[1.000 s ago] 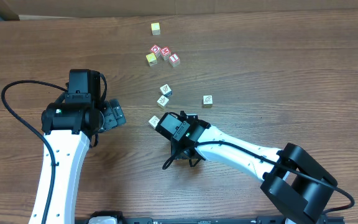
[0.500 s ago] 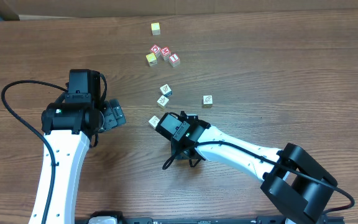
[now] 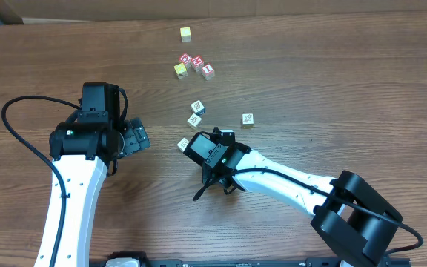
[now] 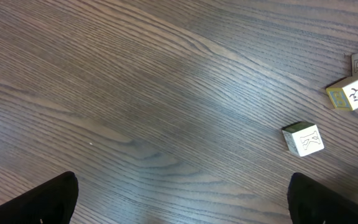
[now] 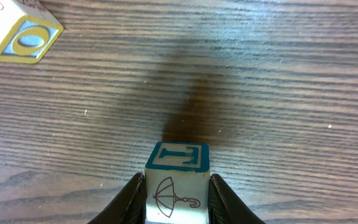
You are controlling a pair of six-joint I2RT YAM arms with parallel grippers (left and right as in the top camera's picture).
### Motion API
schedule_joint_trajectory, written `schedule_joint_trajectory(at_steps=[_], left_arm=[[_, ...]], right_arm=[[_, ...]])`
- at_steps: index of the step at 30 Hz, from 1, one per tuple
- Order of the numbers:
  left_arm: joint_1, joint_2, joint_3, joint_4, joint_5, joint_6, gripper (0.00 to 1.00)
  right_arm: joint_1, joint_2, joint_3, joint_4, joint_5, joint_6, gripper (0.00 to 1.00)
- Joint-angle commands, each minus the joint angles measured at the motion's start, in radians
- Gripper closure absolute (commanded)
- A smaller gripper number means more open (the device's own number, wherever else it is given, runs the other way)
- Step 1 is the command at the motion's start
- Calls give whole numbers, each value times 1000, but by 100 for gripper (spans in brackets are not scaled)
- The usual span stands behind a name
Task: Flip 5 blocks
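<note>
Cream block (image 5: 178,180) between right jaws

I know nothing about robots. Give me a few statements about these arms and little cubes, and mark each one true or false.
1. The right gripper is closed on a small pale wooden block with an umbrella drawing. True.
2. The left gripper also holds a block. False: it is open and empty.
3. The held block's letter face is framed in red. False: the frame is teal.
4. The red-faced cubes sit clustered beside a yellow cube. True.
</note>
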Motion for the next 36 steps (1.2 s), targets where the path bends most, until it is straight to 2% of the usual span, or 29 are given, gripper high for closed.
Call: schedule_joint_trajectory(at_steps=[1, 2, 4, 8, 14, 20, 24, 28, 36], left_arm=[[5, 4, 11, -1, -18, 20, 0], [5, 4, 11, -1, -18, 20, 0], [5, 4, 11, -1, -18, 20, 0], [5, 4, 11, -1, -18, 20, 0], [5, 4, 11, -1, -18, 20, 0], [5, 4, 11, -1, -18, 20, 0], [5, 4, 11, -1, -18, 20, 0], [5, 4, 11, -1, -18, 20, 0], [5, 4, 11, -1, -18, 20, 0]], right_arm=[[2, -16, -5, 4, 29, 1, 71], [2, -16, -5, 4, 29, 1, 69], [2, -16, -5, 4, 28, 1, 51], [0, -16, 0, 3, 28, -20, 45], [-69, -18, 173, -137, 28, -130, 42], [-190, -18, 332, -275, -54, -133, 40], [-217, -16, 293, -263, -209, -122, 41], [-186, -15, 204, -233, -191, -27, 41], [-64, -15, -19, -3, -117, 108, 46]])
